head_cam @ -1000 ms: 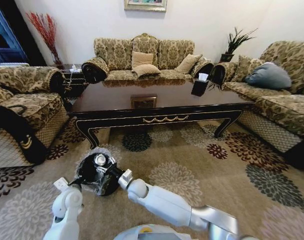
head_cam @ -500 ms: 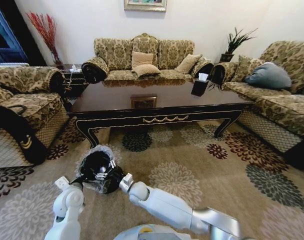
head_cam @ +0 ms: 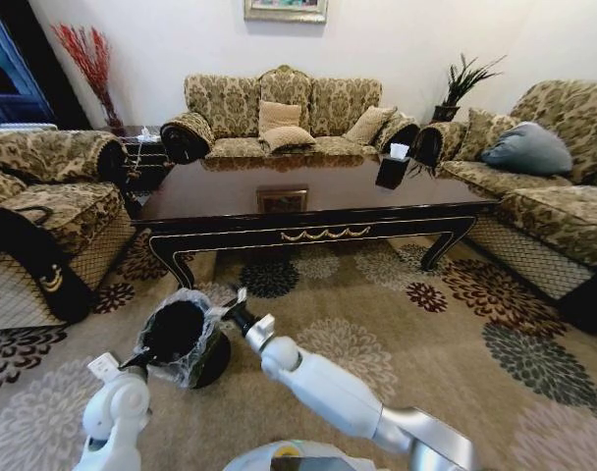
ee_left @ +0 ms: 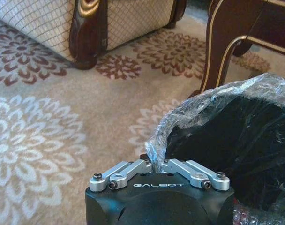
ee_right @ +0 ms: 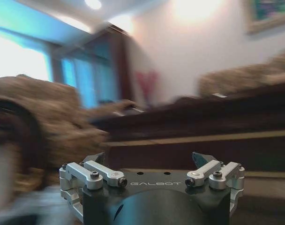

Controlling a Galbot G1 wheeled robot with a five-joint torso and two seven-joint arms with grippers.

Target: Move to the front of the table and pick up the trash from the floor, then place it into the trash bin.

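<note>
Bin (head_cam: 178,339) rim pinched by closed left pincer (ee_left: 157,164); right pincer (ee_right: 149,161) open, empty; bin could be tipped if tugged.

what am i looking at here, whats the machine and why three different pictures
This is a wheeled robot with two arms, in a living room. The wide picture comes from a camera on its head, looking down at the carpet; its white arms reach in from the bottom edge. The other two pictures come from cameras on its wrists, each looking out over that arm's own hand.

The left hand appears to be shut on the plastic-bag rim of the trash bin, a small black bin standing on the carpet. The right hand is beside the bin's rim, open and holding nothing. Its wrist picture looks toward the table. That long dark table has a small black tissue box on it.
</note>
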